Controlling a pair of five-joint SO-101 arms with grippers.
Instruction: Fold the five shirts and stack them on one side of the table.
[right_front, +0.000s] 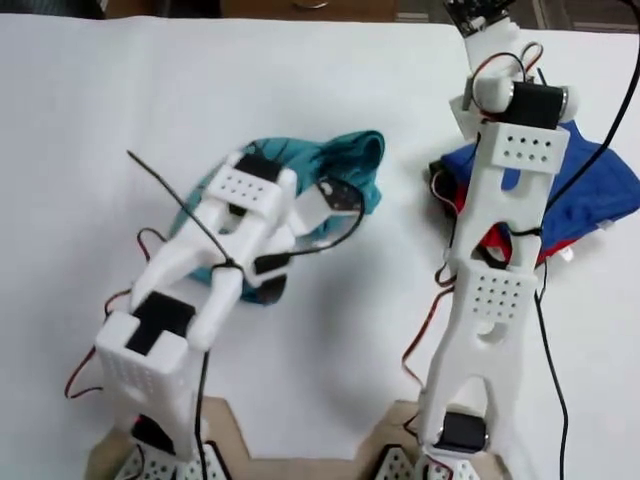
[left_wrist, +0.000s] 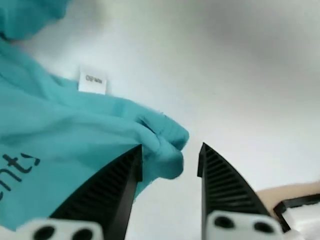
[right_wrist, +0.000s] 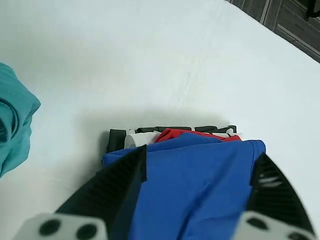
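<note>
Surveying from the high view: the white table carries two lots of clothing. A crumpled teal shirt lies under the forward end of the left arm. The left gripper sits over the shirt's near edge, and its jaw state cannot be read from this angle. The right arm stretches over a stack of folded shirts. A blue shirt is on top, with red showing at the edge beneath the arm. Bare table separates the teal shirt from the stack.

Left wrist view: the left gripper has its jaws apart. A bunched fold of the teal shirt juts into the gap and lies against one finger. It is probably touching, though contact cannot be confirmed. The other finger is free of cloth, with bare table beyond it. A small white label sits on the shirt, ahead of the jaws.

Right wrist view: the right gripper has its jaws wide apart, with nothing gripped. The blue shirt spans the gap directly beneath the fingers. Just ahead of the fingertips, the edge of the stack shows its layers. A red shirt lies under the blue, with white and black garments lower still. The teal shirt lies well off to one side of the gripper. Dark floor shows past the table's far edge.
</note>
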